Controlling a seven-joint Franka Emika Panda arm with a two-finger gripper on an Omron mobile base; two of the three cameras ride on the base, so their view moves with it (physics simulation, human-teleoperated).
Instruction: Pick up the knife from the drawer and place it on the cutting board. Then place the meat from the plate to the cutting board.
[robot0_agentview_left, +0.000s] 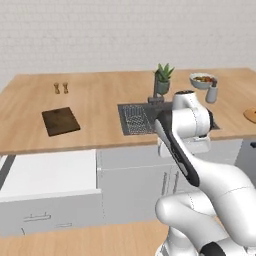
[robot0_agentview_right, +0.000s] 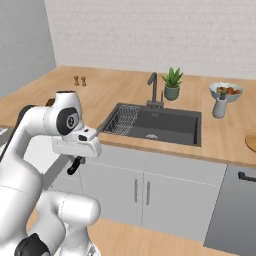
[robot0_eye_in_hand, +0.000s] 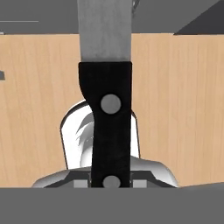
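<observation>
The gripper (robot0_agentview_right: 77, 162) is closed on the knife (robot0_eye_in_hand: 109, 109), fingers clamping its black handle, blade pointing away from the hand. It hangs in front of the cabinets, left of the sink (robot0_agentview_right: 160, 125). The drawer (robot0_agentview_left: 47, 175) stands open; the board (robot0_agentview_left: 60, 121) lies on the counter (robot0_agentview_left: 100, 95) behind it.

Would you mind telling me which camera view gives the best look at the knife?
The hand view: the knife runs up its middle, black riveted handle below and grey blade above, handle held in the shut jaws. The right base view shows just a dark bit of it under the hand. In the left base view I cannot make it out behind the arm.
</observation>
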